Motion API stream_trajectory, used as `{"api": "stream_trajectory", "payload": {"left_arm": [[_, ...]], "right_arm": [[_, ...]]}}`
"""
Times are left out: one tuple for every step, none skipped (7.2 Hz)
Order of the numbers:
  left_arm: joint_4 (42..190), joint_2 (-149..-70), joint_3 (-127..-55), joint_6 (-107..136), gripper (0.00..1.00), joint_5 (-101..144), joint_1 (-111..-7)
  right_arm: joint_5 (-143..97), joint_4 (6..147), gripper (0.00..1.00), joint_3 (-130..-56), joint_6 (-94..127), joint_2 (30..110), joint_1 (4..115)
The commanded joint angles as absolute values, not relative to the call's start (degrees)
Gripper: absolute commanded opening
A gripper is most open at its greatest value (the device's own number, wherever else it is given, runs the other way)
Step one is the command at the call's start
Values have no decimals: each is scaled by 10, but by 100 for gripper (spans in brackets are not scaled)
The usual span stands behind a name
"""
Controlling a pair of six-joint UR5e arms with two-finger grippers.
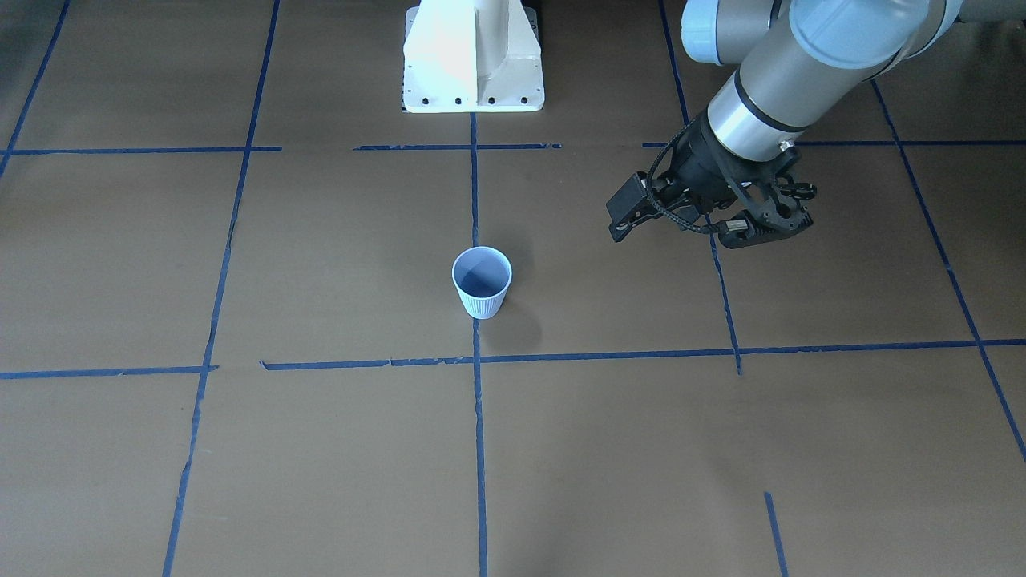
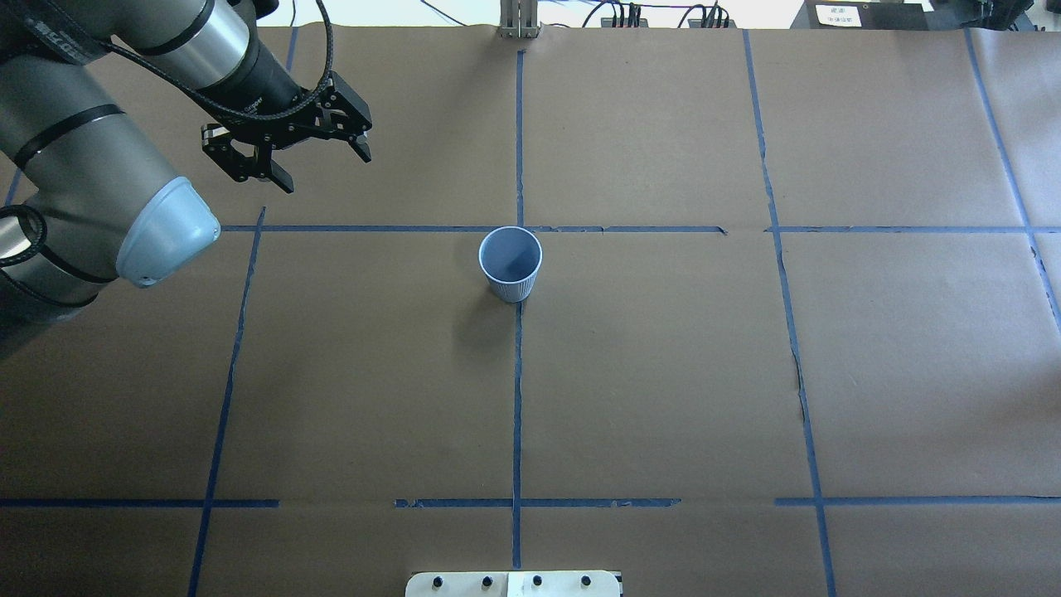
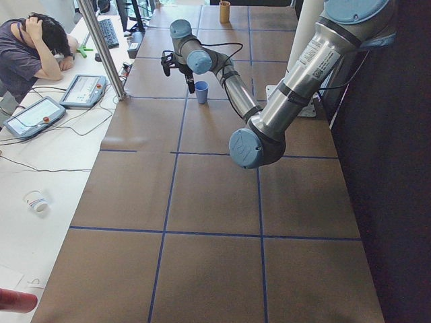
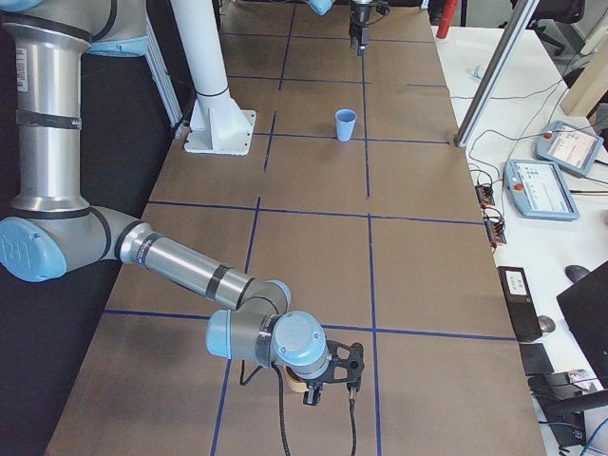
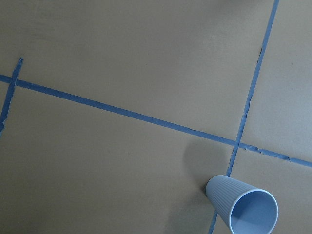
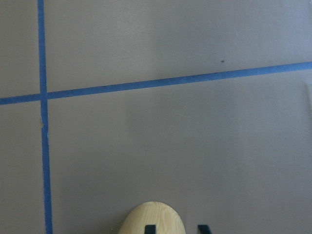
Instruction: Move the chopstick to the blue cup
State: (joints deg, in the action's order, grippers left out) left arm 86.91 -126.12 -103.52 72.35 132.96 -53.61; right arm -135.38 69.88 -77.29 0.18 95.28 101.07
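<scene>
The blue cup (image 2: 510, 265) stands upright and empty at the table's middle, on a blue tape crossing; it also shows as the blue cup (image 1: 481, 292) and the blue cup (image 5: 243, 207). My left gripper (image 2: 323, 170) hangs open and empty above the table, well to the cup's left and farther back. My right gripper (image 4: 332, 380) is at the far right end of the table, beside a tan wooden cup (image 4: 296, 382). Its two fingertips (image 6: 150, 229) stand apart, open, at the rim of that wooden cup (image 6: 148, 219). The chopstick is out of view.
The white robot base (image 1: 473, 56) stands behind the cup. A side desk with teach pendants (image 4: 556, 180) and cables runs along the operators' edge, where a person (image 3: 34, 54) sits. A metal pole (image 4: 494, 66) rises at that edge.
</scene>
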Motion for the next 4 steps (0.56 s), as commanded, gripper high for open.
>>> {"api": "stream_trajectory", "payload": {"left_arm": [[869,-1260,-1034,725,100,1329,-535],[870,-1261,-1034,726,100,1328,-535],[870,-1261,-1035,727,100,1329,-535],[871,-1261,-1034,726,100,1328,-535]], "right_arm": [[-1358,700,0,-786,2,947,1029],[-1362,707,0,-808,0,948,1052],[-1367,721,0,-832,-1,951,1075],[-1367,746,0,-876,-2,954,1088]]}}
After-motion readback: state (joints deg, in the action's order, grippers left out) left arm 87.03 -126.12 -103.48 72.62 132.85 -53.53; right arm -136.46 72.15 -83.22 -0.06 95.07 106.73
